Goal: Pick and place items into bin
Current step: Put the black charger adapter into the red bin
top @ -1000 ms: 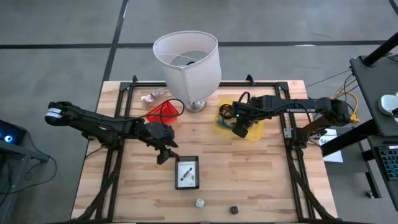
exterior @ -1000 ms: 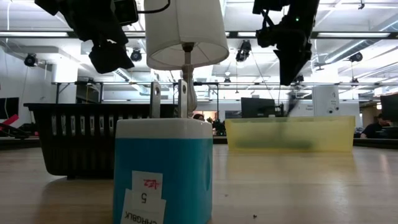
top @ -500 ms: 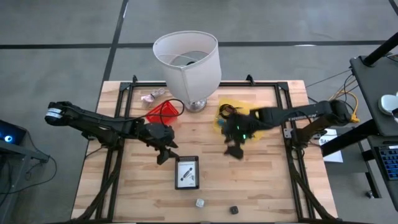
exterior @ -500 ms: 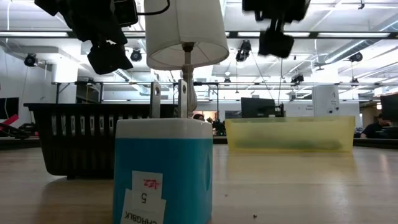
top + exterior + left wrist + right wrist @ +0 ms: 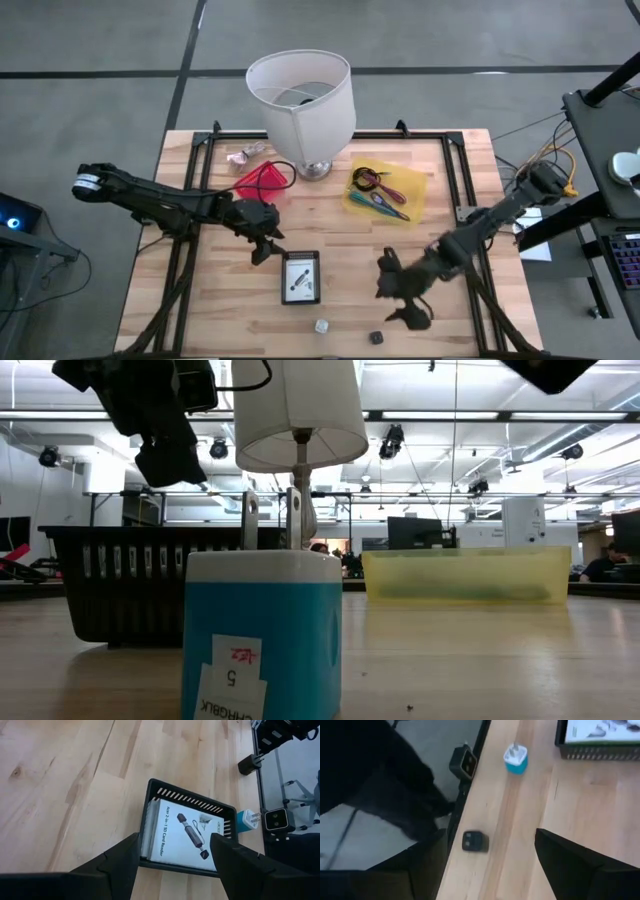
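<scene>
The pale wooden slatted table (image 5: 330, 270) carries everything, with a large white fabric lampshade (image 5: 301, 95) standing at its far edge. Beside the lampshade's base sits a flat translucent yellow plastic bin (image 5: 385, 190); in it lie a black coiled cable (image 5: 365, 180), a purple strip (image 5: 395, 189) and a teal stick (image 5: 385, 203).

The left arm reaches in over the table's left half, and the left gripper (image 5: 266, 246) hovers just beside a small black slotted plastic tray (image 5: 301, 276). Its fingers (image 5: 120, 862) are spread apart with nothing between them. The left wrist view looks straight down on that tray, which holds a white printed card (image 5: 182, 835) picturing a dark stick-shaped reader.

The right arm stretches from the table's right side toward the near edge. The right gripper (image 5: 404, 290) hangs above the bare wood near the front, its fingers (image 5: 572, 865) parted and empty, well apart from the yellow bin.

A red plastic bin (image 5: 262, 182) lies left of the lampshade's base, and a small pinkish wrapped thing (image 5: 244, 154), too small to tell further, sits beyond it near the far edge.

Near the front edge stand a small blue-and-white plug adapter cube (image 5: 321, 326) and a tiny dark cube (image 5: 376, 338), a little apart from each other and outside any container.
</scene>
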Robot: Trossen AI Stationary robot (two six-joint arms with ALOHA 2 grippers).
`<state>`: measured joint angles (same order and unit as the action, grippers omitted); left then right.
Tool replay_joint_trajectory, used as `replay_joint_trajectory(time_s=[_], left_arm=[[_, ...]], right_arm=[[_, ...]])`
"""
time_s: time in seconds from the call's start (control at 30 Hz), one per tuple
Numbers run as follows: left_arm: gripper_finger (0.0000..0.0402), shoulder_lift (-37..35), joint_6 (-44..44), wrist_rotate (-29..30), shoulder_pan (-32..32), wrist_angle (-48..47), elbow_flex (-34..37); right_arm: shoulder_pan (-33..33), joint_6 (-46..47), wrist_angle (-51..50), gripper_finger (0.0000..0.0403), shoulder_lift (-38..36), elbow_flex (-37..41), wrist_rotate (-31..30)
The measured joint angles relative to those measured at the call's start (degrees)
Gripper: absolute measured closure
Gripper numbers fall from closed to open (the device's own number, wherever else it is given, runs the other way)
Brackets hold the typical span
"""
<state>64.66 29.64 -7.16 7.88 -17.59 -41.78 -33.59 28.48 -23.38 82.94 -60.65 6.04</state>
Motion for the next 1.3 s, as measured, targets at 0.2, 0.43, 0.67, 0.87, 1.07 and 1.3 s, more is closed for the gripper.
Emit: replay_joint_trajectory(time_s=[0.2, 0.43, 0.67, 0.87, 1.07, 1.3], left_arm=[[0.0177, -0.02, -0.01, 0.01, 0.00, -0.04, 0.02], [0.0177, -0.02, -0.01, 0.01, 0.00, -0.09, 0.02], [0.0177, -0.02, -0.03, 0.02, 0.02, -0.11, 0.02], [0.0177, -0.02, -0.03, 0.02, 0.00, -0.10, 0.02], [0.0177, -0.02, -0.06, 0.04, 0.02, -0.03, 0.02], [0.0177, -0.02, -0.04, 0.04, 0.02, -0.06, 0.02]], right_arm=[[-5.37, 0.51, 5.96, 0.0116, 5.12, 0.42, -7.55], [-7.16, 1.60, 11.59, 0.0126, 13.97, -0.78, -7.29], [-8.05, 3.09, 11.67, 0.0127, 18.35, -1.85, -2.71], [-9.47, 3.86, 11.82, 0.0131, 21.47, -1.83, 0.22], [-9.54, 4.76, 12.41, 0.0133, 22.51, -2.03, -0.22], [-9.54, 4.82, 11.72, 0.0139, 22.06, -1.94, -1.74]])
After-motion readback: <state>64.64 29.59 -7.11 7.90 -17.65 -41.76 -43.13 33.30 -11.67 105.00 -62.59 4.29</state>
